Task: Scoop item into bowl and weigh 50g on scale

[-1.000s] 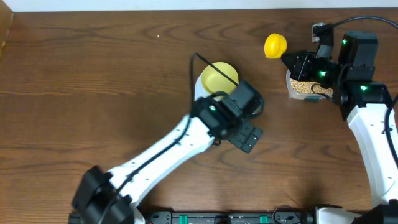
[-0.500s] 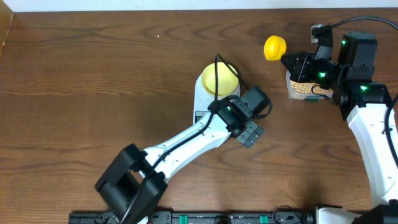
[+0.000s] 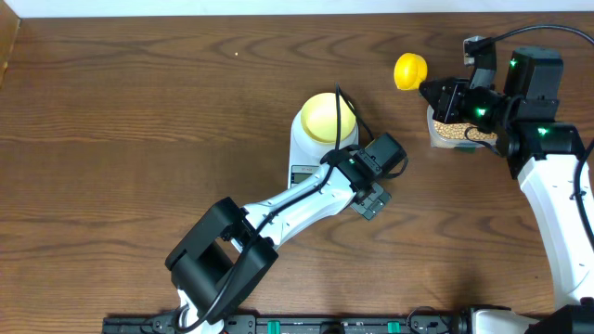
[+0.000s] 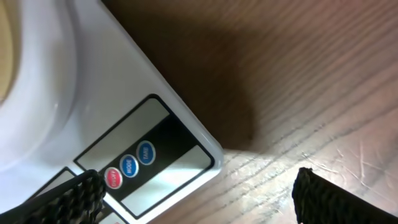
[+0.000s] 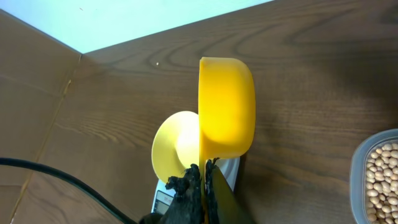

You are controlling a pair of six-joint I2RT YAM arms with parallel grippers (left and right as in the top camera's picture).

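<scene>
The pale yellow bowl [image 3: 327,116] sits on the white scale [image 3: 306,158]; the display and buttons face the front. My left gripper [image 3: 369,199] is open and empty, low over the table just right of the scale's display corner. In the left wrist view the scale [image 4: 93,106] shows its red and blue buttons between my open fingers [image 4: 196,202]. My right gripper [image 3: 434,93] is shut on the handle of a bright yellow scoop [image 3: 410,70], held above the table. Tan beans [image 3: 452,130] fill a clear tub [image 3: 436,139] under the right arm. The right wrist view shows the scoop [image 5: 227,106], bowl [image 5: 174,146] and beans [image 5: 382,171].
A black cable [image 3: 348,111] arcs from the left arm over the bowl's right side. The table's back edge meets a white wall [image 3: 278,7]. The right arm's body stands along the right edge of the table [image 3: 557,213].
The left arm has come down, and more of the scale and bowl now shows. Its gripper stays right of the display. The right arm and scoop have not moved.
</scene>
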